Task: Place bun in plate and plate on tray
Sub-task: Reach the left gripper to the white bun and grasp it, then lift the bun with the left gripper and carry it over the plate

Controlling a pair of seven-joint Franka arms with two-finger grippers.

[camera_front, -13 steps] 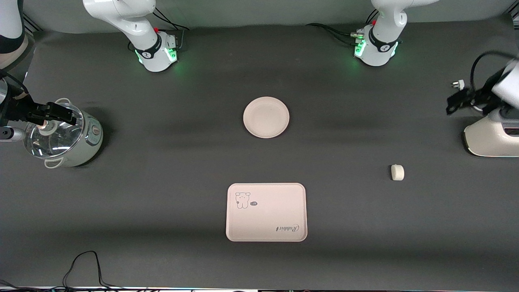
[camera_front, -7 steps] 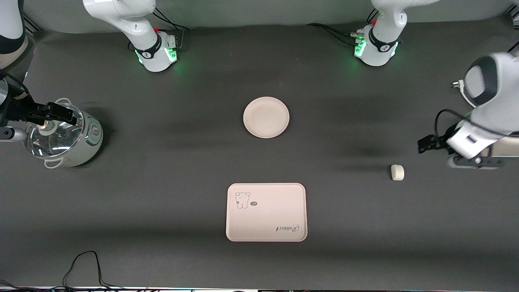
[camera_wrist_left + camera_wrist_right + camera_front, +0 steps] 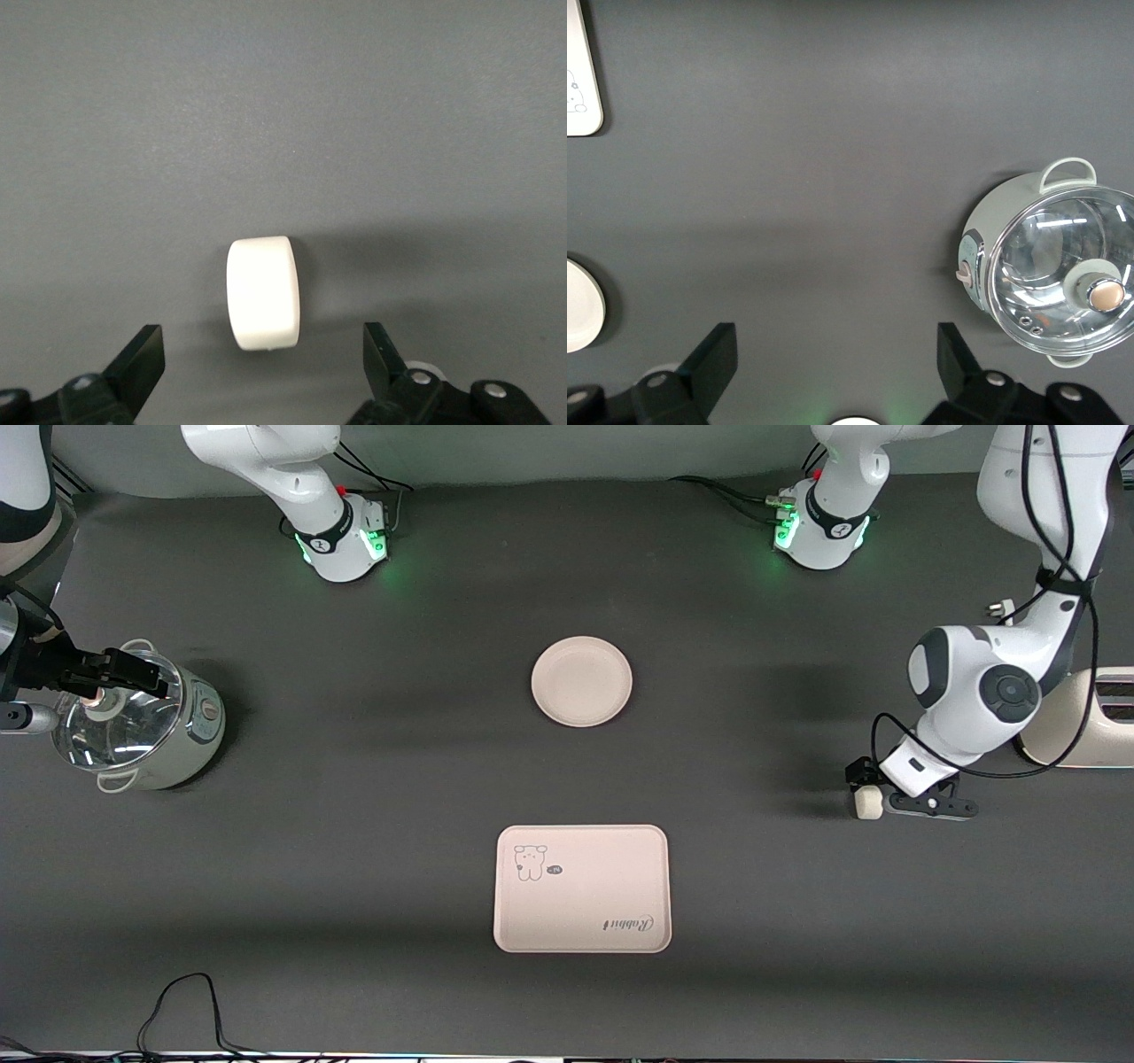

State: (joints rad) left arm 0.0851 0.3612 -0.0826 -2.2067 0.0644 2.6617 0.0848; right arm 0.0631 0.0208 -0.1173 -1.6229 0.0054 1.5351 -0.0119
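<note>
The bun (image 3: 869, 805) lies on its side on the dark table toward the left arm's end; in the left wrist view (image 3: 264, 292) it is just ahead of the fingertips. My left gripper (image 3: 873, 786) is open and empty, low over the bun, with one finger on either side of it and not touching it (image 3: 264, 356). The round plate (image 3: 581, 681) sits bare at mid-table. The tray (image 3: 581, 888) lies nearer to the front camera than the plate. My right gripper (image 3: 133, 674) waits open and empty over a pot (image 3: 835, 356).
A pale green pot with a glass lid (image 3: 142, 726) stands at the right arm's end. A white appliance (image 3: 1085, 731) stands at the left arm's end, beside the bun. A black cable (image 3: 182, 1005) lies near the front edge.
The left arm has swung from over the white appliance to the bun and come down, so its open fingers now flank the bun. The right arm has not moved.
</note>
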